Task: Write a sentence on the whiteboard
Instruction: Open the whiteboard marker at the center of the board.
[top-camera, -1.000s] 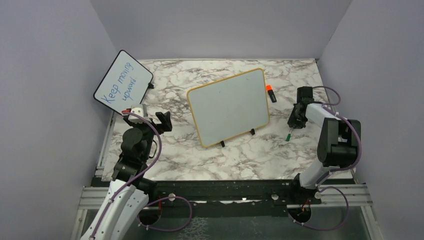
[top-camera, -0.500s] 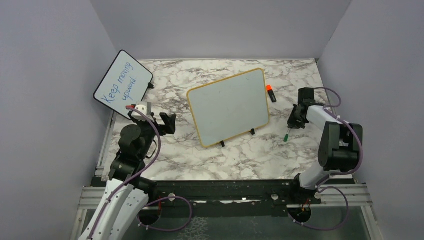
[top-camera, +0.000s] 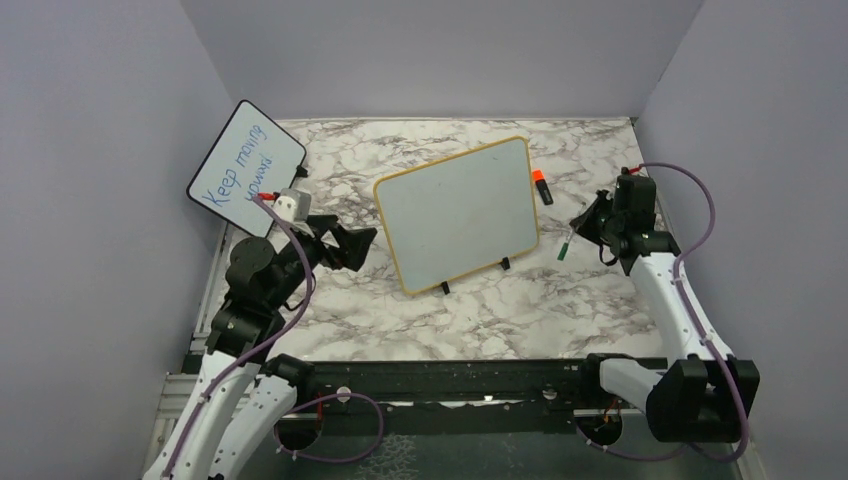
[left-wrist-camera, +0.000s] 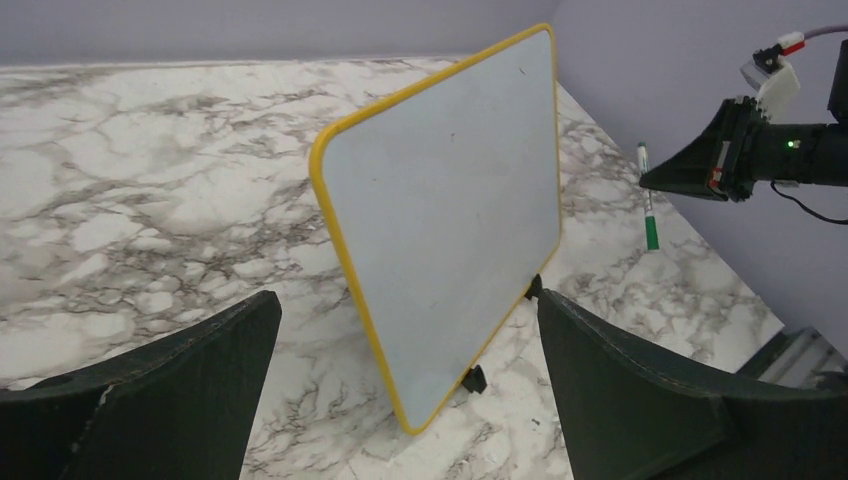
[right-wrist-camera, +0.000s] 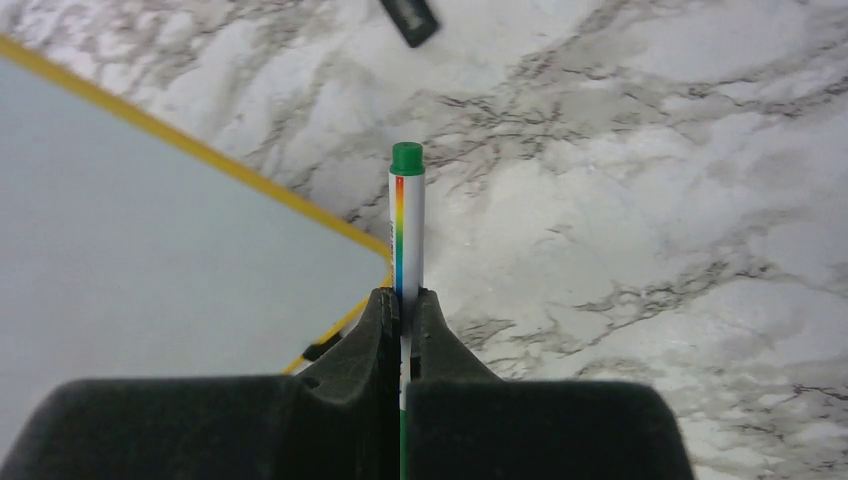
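Leftmost, small black-framed board (top-camera: 246, 168) with blue writing, tilted at the far-left edge. Then left gripper (top-camera: 362, 246), jaws spread wide, near the whiteboard (top-camera: 460, 212) propped mid-table. Orange-capped marker (top-camera: 541, 186) lying beside its far-right corner. Farther right, right gripper (right-wrist-camera: 401, 300) pinching a green marker (right-wrist-camera: 406, 225).

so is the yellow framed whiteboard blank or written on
Blank. The whiteboard shows no writing across its face in the top or left wrist views, only a few faint specks.
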